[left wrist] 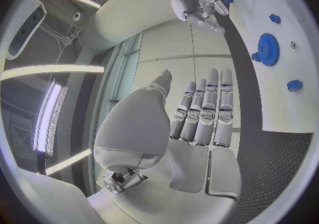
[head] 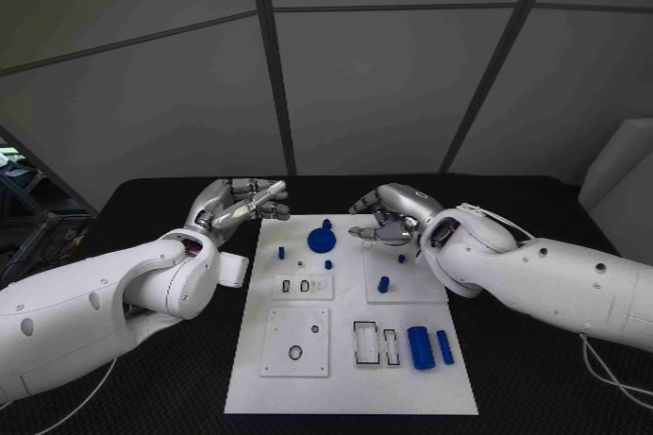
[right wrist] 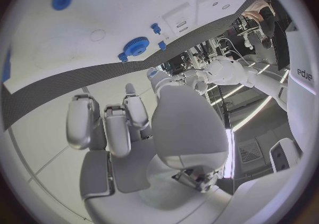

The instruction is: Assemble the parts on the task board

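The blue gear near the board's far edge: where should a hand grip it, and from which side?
Probably from above, fingertips on opposite sides of the toothed rim: the blue gear lies flat on the task board, so only rim and top face are exposed. The right hand hovers nearest.

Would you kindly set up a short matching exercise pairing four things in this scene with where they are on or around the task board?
Things:
1. blue gear
2. large blue cylinder
3. left hand
4. right hand

Places:
A. near end of the task board, right side
B. above the board's far right corner
C. far end of the board, near the middle
D. just off the board's far left corner

Pairs: 1-C, 2-A, 3-D, 4-B
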Action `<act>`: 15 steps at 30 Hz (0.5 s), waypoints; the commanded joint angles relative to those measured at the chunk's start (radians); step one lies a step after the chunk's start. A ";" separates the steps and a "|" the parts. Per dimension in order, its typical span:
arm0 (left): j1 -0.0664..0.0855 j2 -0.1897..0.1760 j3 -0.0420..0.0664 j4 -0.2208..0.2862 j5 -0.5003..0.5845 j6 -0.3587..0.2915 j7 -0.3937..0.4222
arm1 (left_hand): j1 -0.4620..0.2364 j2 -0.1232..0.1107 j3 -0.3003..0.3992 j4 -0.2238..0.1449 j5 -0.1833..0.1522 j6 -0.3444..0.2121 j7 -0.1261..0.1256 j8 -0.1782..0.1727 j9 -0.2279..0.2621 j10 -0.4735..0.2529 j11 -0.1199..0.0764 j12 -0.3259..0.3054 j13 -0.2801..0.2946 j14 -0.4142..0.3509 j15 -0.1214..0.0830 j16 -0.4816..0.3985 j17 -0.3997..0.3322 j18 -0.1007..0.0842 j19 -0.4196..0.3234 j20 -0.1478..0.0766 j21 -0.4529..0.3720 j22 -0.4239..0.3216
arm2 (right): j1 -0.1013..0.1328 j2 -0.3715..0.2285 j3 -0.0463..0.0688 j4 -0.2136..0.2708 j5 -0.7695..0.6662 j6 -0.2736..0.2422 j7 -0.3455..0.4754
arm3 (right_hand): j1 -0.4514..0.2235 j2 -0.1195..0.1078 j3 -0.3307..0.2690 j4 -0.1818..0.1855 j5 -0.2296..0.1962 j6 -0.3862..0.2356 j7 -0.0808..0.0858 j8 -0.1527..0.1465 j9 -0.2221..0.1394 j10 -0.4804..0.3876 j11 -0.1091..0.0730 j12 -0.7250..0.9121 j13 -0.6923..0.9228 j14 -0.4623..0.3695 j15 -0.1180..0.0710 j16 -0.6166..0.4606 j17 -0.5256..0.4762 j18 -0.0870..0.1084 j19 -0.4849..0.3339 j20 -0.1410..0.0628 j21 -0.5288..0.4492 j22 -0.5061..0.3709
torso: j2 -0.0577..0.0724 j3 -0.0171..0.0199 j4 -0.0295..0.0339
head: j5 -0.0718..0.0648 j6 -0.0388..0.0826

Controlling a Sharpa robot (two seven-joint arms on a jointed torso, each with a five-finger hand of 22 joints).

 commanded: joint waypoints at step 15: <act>-0.003 0.007 0.000 -0.012 -0.002 0.015 0.002 | -0.002 0.007 -0.005 0.001 -0.005 -0.001 0.005 -0.006 -0.001 -0.006 0.003 -0.006 -0.001 -0.007 0.001 -0.004 0.001 0.009 0.000 0.005 0.006 0.001 | -0.006 -0.199 0.000 -0.031 0.264 0.038 0.221 | 0.066 -0.023 -0.022 -0.050 0.023 0.007 -0.001 0.000 -0.001 -0.037 -0.004 -0.042 -0.037 0.066 -0.001 -0.029 0.098 0.008 -0.046 -0.005 -0.037 -0.060 | -0.005 0.0081 -0.0091 | -0.036 0.007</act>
